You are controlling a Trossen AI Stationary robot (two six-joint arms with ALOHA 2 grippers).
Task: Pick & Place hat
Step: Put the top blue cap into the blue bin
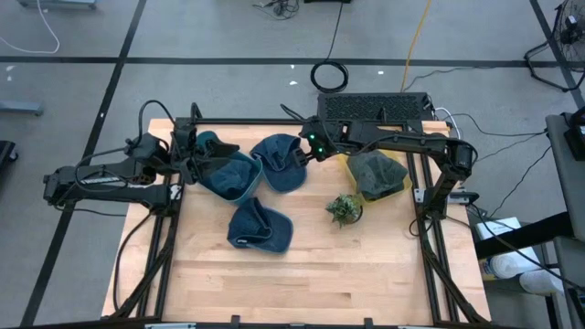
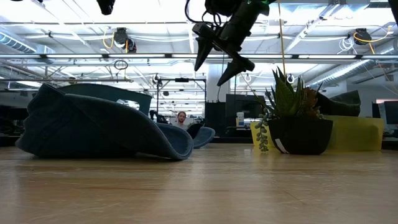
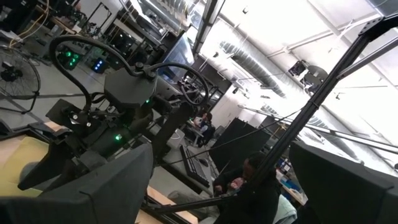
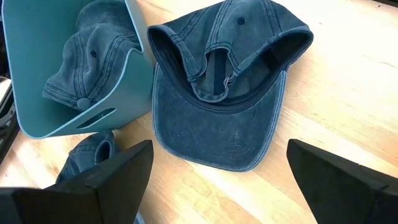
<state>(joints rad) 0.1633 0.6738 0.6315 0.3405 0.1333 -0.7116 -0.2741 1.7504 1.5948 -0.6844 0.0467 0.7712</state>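
Hat under the right pincer: a blue denim cap [image 4: 227, 87] lies upside down on the table [image 1: 366, 265], its inside and back strap facing up, brim toward the near side of the table; it sits just beside the teal bin.
Hat in bin: a second blue cap [image 4: 87, 53] rests inside the teal bin [image 4: 43, 118], which stands upright at the rear left of the table.
Third hat: another blue cap [image 1: 260, 227] lies crumpled nearer the middle of the table, apart from the bin.
Right pincer: the right pincer [image 2: 219, 62] hangs above the upturned cap, fingers spread wide, holding nothing.
Left pincer: the left pincer [image 1: 187, 164] sits at the rear left by the bin, fingers apart and empty.
Plant: a small succulent in a dark pot [image 1: 345, 209] stands right of the middle of the table.
Yellow bin: a yellow bin [image 1: 395, 174] at the rear right holds a grey-green cap [image 1: 373, 171].
Background: a flat black mesh-like panel sits behind the table.
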